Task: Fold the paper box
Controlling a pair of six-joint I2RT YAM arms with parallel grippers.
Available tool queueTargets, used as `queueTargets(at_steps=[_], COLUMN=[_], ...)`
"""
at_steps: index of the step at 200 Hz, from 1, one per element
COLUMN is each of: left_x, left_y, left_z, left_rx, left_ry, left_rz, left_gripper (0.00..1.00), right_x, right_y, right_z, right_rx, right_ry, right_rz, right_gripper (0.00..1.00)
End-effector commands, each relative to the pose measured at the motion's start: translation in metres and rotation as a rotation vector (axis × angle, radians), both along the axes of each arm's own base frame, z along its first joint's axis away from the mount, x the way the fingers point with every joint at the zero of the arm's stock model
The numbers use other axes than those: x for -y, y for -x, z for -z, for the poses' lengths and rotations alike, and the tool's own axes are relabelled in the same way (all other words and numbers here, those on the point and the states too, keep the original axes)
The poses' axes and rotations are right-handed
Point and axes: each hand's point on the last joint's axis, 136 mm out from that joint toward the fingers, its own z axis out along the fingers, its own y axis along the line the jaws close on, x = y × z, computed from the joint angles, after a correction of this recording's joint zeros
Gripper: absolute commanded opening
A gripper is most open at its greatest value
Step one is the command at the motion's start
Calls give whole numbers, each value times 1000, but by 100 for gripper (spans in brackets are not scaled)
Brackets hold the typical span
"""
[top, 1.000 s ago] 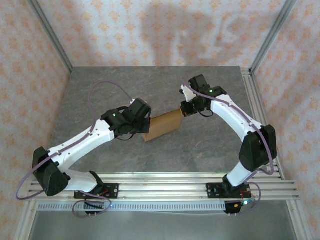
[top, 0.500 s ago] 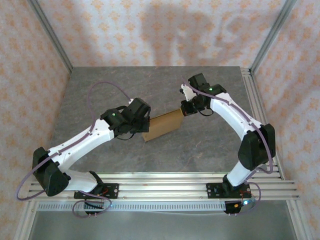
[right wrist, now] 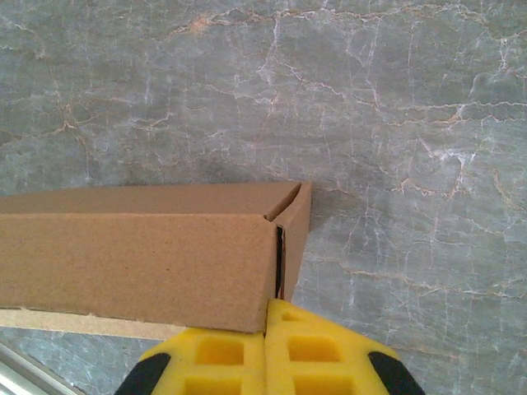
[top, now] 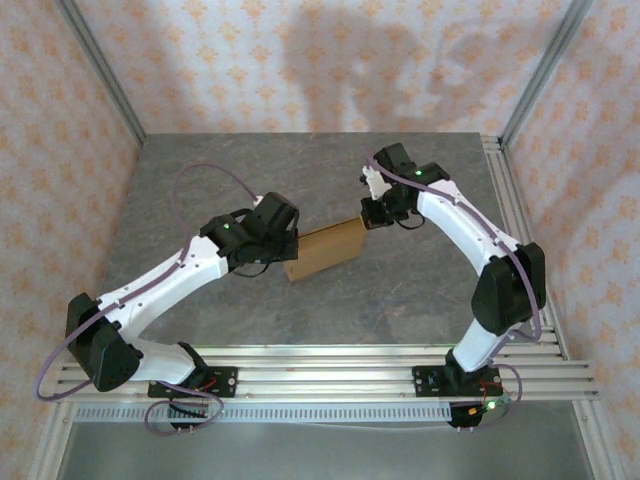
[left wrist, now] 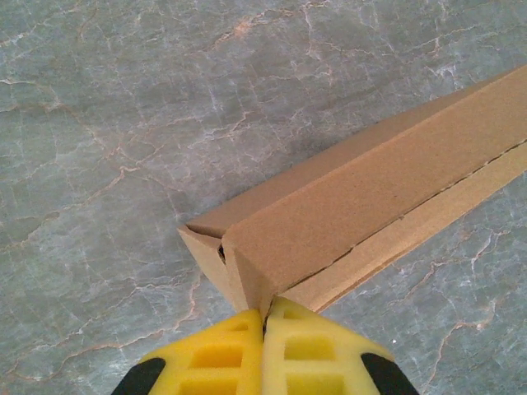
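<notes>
The paper box (top: 323, 250) is a small closed brown cardboard box held upright, slantwise mid-table. My left gripper (top: 289, 258) is at its near-left end and my right gripper (top: 367, 221) at its far-right end. In the left wrist view the yellow fingers (left wrist: 214, 354) are shut, and the left gripper's tips (left wrist: 265, 313) touch the lower corner of the box (left wrist: 354, 206). In the right wrist view the right gripper (right wrist: 268, 306) is shut too. Its tips meet the bottom edge of the box (right wrist: 140, 263), just under the slit of the end flap. Each pair of fingers pinches a thin cardboard edge of the box.
The grey marbled table top (top: 200, 170) spreads round the box. Aluminium rails (top: 330, 365) with the arm bases run along the near edge. A metal frame rail (top: 505, 190) borders the right side. Patterned walls close in the back and sides.
Both grippers and the box between them have barely moved. The fingers stay shut.
</notes>
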Motion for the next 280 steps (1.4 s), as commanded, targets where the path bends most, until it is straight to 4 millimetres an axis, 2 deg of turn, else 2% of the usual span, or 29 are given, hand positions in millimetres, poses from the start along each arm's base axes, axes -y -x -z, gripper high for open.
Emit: queueTargets(at_steps=[1, 29, 88, 128, 218, 280], left_x=[2, 2, 9, 14, 16, 6], left_y=[-5, -5, -11, -16, -20, -11], left_z=[1, 4, -10, -8, -6, 21], left_rx=[-8, -21, 4, -20, -51, -95], left_ry=[17, 12, 87, 193, 292, 228], left_rz=[-28, -31, -35, -80, -132, -140], left_gripper=[0, 0, 0, 0, 0, 0], right_x=[14, 15, 14, 11, 9, 8], right_y=[9, 7, 4, 4, 5, 7], right_z=[13, 11, 6, 7, 9, 17], right_rx=[-96, -110, -106, -103, -105, -95], right_ry=[83, 94, 92, 97, 101, 86], right_rz=[60, 85, 87, 69, 51, 36], right_gripper=[0, 0, 0, 0, 0, 0])
